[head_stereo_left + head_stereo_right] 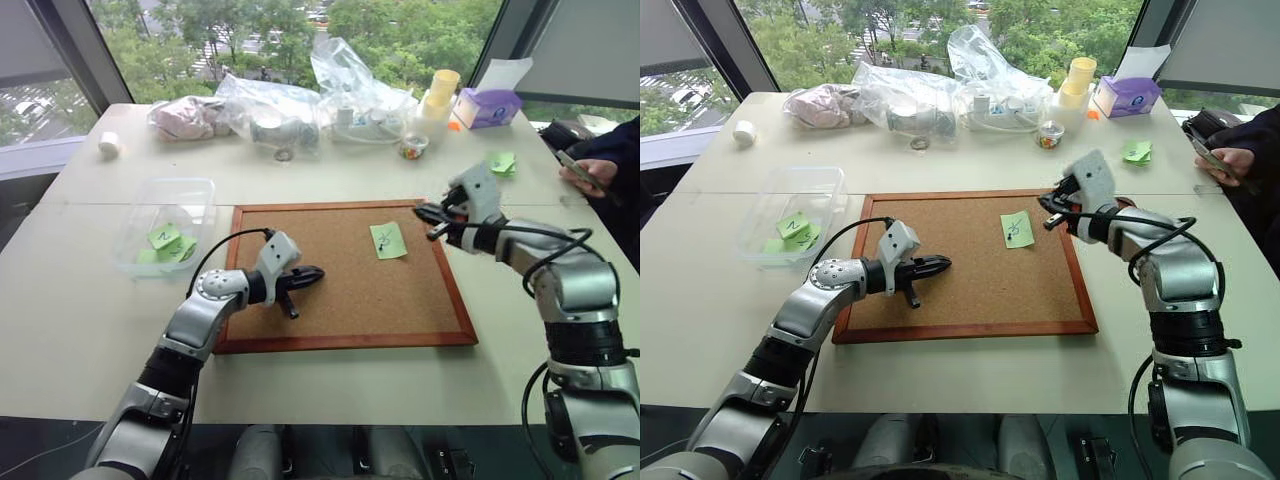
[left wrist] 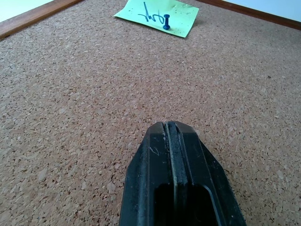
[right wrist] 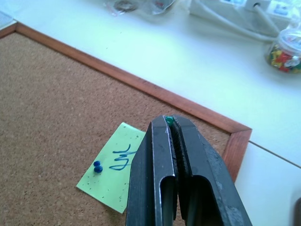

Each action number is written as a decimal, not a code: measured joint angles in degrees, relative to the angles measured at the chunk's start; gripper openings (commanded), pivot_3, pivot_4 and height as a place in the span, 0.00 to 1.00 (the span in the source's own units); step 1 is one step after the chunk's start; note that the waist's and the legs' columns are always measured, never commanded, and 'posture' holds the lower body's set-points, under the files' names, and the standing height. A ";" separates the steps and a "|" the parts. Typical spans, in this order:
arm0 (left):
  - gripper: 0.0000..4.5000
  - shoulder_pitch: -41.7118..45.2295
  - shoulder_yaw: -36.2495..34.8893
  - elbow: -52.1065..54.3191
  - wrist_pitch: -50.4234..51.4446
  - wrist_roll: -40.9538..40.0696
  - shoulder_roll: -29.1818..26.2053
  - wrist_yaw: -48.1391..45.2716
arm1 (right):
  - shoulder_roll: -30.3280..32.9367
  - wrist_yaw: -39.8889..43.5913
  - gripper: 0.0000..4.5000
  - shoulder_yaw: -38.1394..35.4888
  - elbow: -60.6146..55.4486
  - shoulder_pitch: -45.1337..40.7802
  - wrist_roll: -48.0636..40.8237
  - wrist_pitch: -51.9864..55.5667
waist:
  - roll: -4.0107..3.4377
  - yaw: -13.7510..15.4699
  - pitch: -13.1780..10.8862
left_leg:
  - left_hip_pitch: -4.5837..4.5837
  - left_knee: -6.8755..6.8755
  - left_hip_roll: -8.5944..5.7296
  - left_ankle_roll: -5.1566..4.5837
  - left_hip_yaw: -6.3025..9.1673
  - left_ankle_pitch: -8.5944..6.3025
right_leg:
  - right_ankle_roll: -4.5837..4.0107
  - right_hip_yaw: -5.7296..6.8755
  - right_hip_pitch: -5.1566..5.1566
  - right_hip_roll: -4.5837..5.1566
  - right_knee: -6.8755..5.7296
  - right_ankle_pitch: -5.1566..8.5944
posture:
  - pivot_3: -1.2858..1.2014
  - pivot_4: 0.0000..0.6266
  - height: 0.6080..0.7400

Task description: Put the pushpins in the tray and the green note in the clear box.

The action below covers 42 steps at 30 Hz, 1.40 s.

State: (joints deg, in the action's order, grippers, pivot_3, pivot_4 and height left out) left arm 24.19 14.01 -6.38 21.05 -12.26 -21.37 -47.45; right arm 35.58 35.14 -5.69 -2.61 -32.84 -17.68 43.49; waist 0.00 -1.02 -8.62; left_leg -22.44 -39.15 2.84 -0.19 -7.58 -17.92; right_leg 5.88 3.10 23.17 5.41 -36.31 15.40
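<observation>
Corkboard (image 1: 350, 300) with a wooden frame flat on the pale worktop (image 1: 330, 175) in the head views, green note (image 1: 388, 240) lying on its far right part. Clear box (image 1: 200, 190) just to the left of the board, a few green slips already inside. Left hand (image 1: 312, 272) low over the board's left half, fingers pressed together, holding nothing. Right hand (image 1: 422, 212) raised above the board's far right corner, just beside the note, fingers closed. Crinkled plastic bags (image 1: 300, 105) along the far edge of the worktop. From the left wrist: both fingers tight against each other above bare cork, the note ahead near the frame, pinned by a blue pin (image 2: 166, 22) standing in it. From the right wrist: fingers clamped shut on a tiny green pin (image 3: 168, 120) at the very tips, the scribbled note below them on the cork with the blue pin at one edge, a small jar of coloured pins (image 3: 284, 54) beyond the frame on the worktop.
</observation>
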 measured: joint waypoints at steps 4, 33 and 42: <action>0.00 0.14 0.13 -0.11 -0.07 0.00 0.01 -0.19 | 1.37 -6.04 0.00 -4.98 7.85 -5.01 1.73 -1.73 | 0.00 0.08 0.00 | 0.00 0.00 -0.01 -0.01 -0.02 0.00 | 0.00 0.00 0.00 0.02 0.00 0.00 | 0.52 0.24 1.00; 0.00 -2.13 -1.22 2.47 0.95 -0.05 -1.34 0.36 | -1.92 -17.62 0.00 -12.72 38.11 -3.26 5.54 -16.16 | 0.03 -1.17 0.22 | 0.15 0.03 0.05 0.04 -0.04 0.02 | 0.00 -0.02 -0.17 -0.06 0.03 0.00 | 0.52 0.24 1.00; 0.00 -2.08 -1.41 2.47 1.00 -0.05 -1.40 0.76 | -2.09 -16.26 0.40 -12.54 38.65 -3.03 5.26 -15.99 | -0.03 -1.42 0.27 | 0.19 0.03 0.05 0.04 -0.02 0.02 | 0.00 -0.03 -0.22 -0.05 0.03 0.00 | 0.52 0.24 1.00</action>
State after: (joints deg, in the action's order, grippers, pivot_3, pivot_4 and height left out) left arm 22.11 12.60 -3.91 22.05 -12.31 -22.77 -46.69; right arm 33.50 18.89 -18.23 36.05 -35.87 -12.42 27.50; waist -0.03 -2.44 -8.35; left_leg -22.25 -39.12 2.89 -0.14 -7.61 -17.90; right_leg 5.88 3.07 22.95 5.36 -36.28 15.41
